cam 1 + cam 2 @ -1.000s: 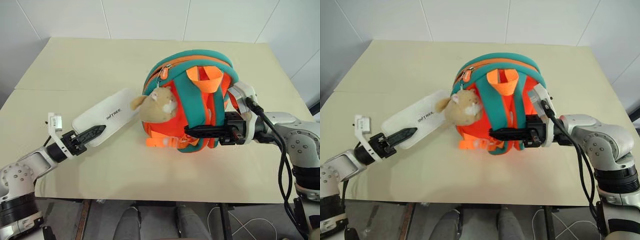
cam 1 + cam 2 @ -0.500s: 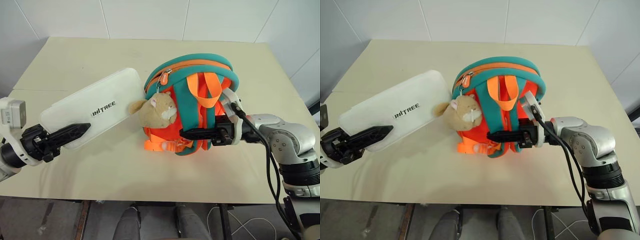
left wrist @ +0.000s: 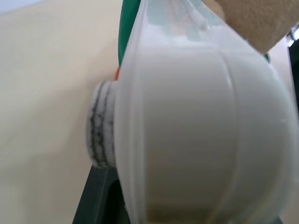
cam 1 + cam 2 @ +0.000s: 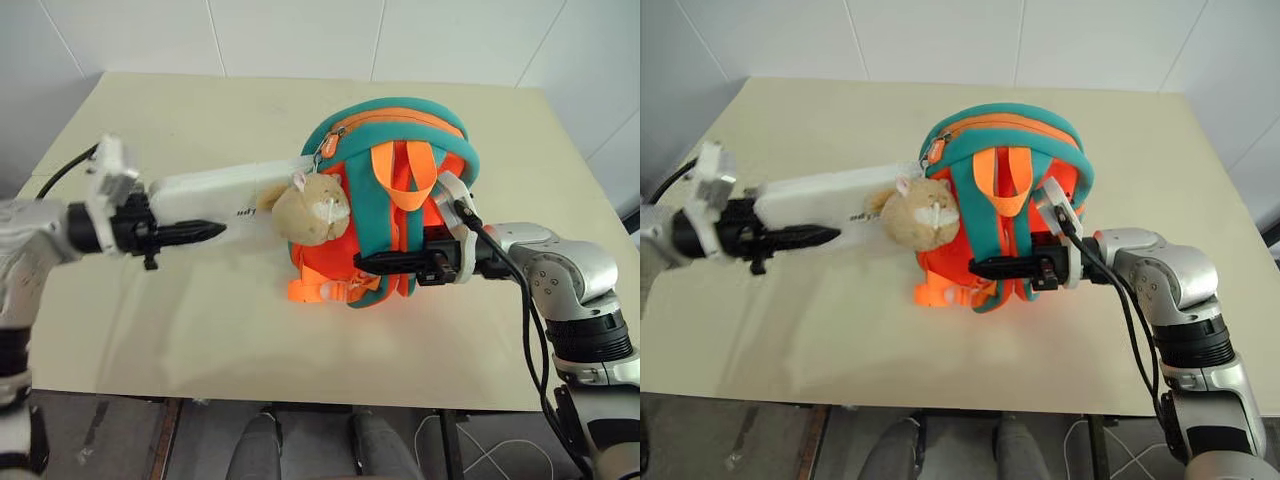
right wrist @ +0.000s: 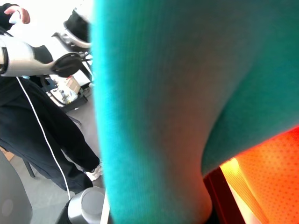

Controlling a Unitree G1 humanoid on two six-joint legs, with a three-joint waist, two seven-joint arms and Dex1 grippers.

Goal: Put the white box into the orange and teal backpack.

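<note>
The worktop is lying broad and cream-coloured, with bare room showing along its six o'clock edge and out toward nine and twelve o'clock. Sitting right of centre, the orange and teal backpack is standing rounded, its bright orange body ringed by teal trim, teal straps and an orange webbing loop facing the camera, and a zipper running along its upper curve near eleven o'clock. A tan plush charm is hanging against its nine o'clock side. The white box is lying long and narrow, rounded at the corners, small dark lettering near its far end; it is being carried above the surface, its long axis running from nine o'clock toward three o'clock, the leading end touching or just behind the plush. The left hand is clamping the box's nine o'clock end. The right hand is pinching a teal strap near the backpack's lower front, pointing toward nine o'clock.
</note>
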